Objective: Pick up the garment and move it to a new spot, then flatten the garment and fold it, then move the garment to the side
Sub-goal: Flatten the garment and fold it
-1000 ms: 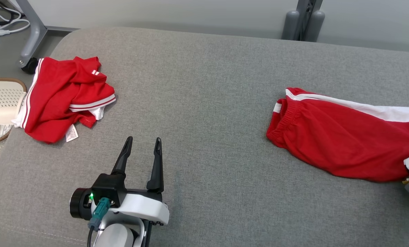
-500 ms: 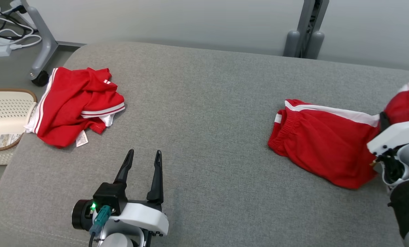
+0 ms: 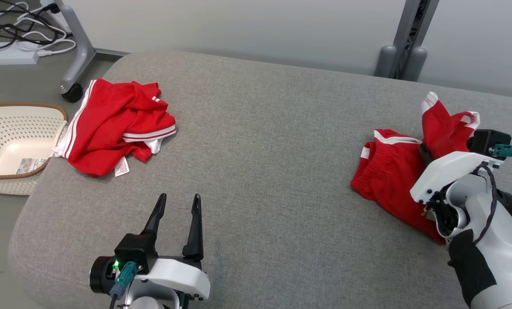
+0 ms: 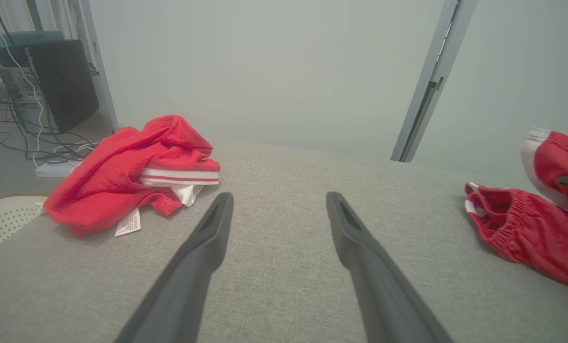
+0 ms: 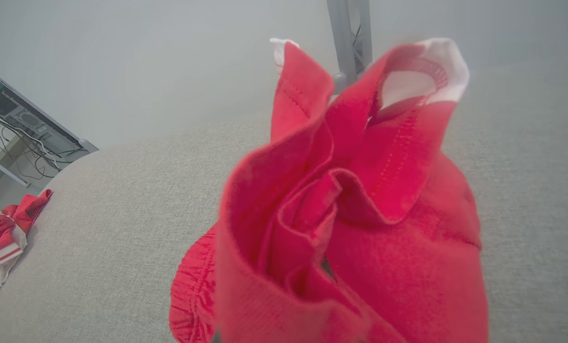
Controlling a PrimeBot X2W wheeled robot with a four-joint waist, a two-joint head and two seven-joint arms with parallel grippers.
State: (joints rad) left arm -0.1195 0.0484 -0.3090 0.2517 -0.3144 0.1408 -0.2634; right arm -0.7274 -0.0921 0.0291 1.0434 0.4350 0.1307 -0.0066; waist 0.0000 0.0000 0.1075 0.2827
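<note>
- Grey woven cushion (image 3: 260, 141) is spreading across the head view, with a pale wall running behind it and a grey post (image 3: 406, 38) standing at its far edge.
- I am watching the task garment, the red shorts (image 3: 387, 171) with white side stripes, at the right side of the cushion. Their elastic waistband end is resting on the weave, pointing toward the middle.
- Right gripper (image 3: 428, 151) is pinching the other end of the shorts, jaws closed on a bunch of cloth and holding it lifted off the cushion. White-trimmed leg hems are sticking up above the grip.
- On the right wrist camera the red shorts (image 5: 360, 214) are crowding up against the lens and hiding the fingers, so I am reading the grip from the head view.
- Left gripper (image 3: 178, 198) is hovering low over the near-left part of the cushion, jaws spread wide and carrying nothing. On its own wrist camera, bare grey weave is showing between the fingers (image 4: 207, 247).
- Second red garment (image 3: 118, 124) is lying crumpled at the far-left corner, with a white label (image 3: 121, 166) poking out at its near edge, well apart from both grippers.
- Off the cushion's left edge, a cream perforated basket (image 3: 7, 122) is sitting on the floor just beside that garment.
- Cables and a white power strip (image 3: 9, 56) are lying further back, near a wheeled stand leg (image 3: 77, 51).
</note>
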